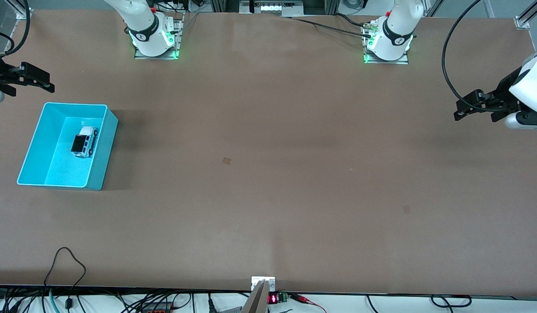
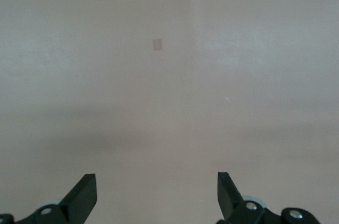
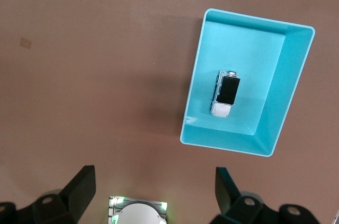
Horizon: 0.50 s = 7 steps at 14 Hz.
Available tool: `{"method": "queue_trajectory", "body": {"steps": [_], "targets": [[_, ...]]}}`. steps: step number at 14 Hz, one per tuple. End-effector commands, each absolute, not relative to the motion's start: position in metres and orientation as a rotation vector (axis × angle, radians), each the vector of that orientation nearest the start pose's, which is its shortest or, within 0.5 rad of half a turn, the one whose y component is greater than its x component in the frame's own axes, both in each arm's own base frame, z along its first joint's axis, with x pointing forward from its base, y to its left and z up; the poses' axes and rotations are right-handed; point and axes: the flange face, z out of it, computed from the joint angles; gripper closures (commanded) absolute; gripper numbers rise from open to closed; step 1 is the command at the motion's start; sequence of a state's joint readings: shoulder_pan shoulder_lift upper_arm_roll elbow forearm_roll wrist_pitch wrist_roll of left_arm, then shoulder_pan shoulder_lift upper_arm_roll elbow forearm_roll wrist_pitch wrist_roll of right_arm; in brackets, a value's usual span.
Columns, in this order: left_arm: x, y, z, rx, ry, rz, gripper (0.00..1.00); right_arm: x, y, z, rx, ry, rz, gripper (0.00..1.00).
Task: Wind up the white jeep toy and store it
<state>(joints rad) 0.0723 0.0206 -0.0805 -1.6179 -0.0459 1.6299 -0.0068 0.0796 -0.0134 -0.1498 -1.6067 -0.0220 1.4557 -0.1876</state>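
White boxy plastic jeep toy (image 1: 84,142) w/ black roof sits inside the turquoise plastic bin (image 1: 32,148), long axis along the bin's length. Right gripper (image 1: 31,81) hovers just beside the bin, jaws wide, empty, much the nearer. Left gripper (image 1: 470,108) waits wide, empty, at its own end. Brown table (image 1: 268,174) bare between.

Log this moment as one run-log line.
white jeep toy: in turquoise bin | left gripper: open, waiting at its table end | right gripper: open, empty, beside bin

Both arms are waiting, raised at their own table ends. Left gripper (image 1: 457,111) and right gripper (image 1: 51,83) are hanging with fingers spread wide, holding nothing.
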Motion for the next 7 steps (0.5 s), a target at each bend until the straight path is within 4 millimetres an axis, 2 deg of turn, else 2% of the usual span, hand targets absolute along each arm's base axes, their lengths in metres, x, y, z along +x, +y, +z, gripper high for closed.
{"method": "queue_trajectory", "body": {"steps": [1, 7], "targets": [[0.5609, -0.0069, 0.6037, -3.187, 0.009, 0.010, 0.00, 0.5342, -0.0395, 0.6047, -3.119, -0.165, 0.233, 0.00], [0.5602, -0.0076, 0.6036, -3.185, 0.011, 0.012, 0.00, 0.5356, -0.0405, 0.6035, -3.122, -0.157, 0.229, 0.00]]}}
